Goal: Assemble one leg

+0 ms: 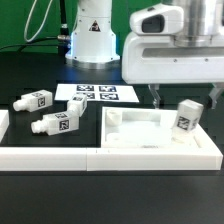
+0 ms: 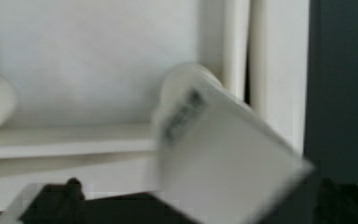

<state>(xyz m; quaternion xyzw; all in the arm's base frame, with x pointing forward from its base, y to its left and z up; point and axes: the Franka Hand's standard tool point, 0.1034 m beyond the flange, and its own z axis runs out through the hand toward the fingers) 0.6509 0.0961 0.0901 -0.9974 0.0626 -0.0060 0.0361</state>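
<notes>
One leg (image 1: pixel 187 115), a chunky white peg with a black-and-white tag, stands tilted at the near corner of the large square panel (image 1: pixel 160 143), on the exterior view's right. My gripper (image 1: pixel 185 102) hangs just above it. Its two fingers are spread wide, one on each side of the leg, and do not touch it. In the wrist view the leg (image 2: pixel 220 140) fills the middle, blurred and slanted against the panel's raised rim (image 2: pixel 247 50). The dark fingertips (image 2: pixel 69 192) show well apart, so the gripper (image 2: pixel 197 195) is open.
Three more legs (image 1: pixel 55 124) lie on the black table at the exterior view's left. The marker board (image 1: pixel 95 94) lies behind them, in front of the robot base (image 1: pixel 92 40). Long white border rails (image 1: pixel 100 160) run along the front.
</notes>
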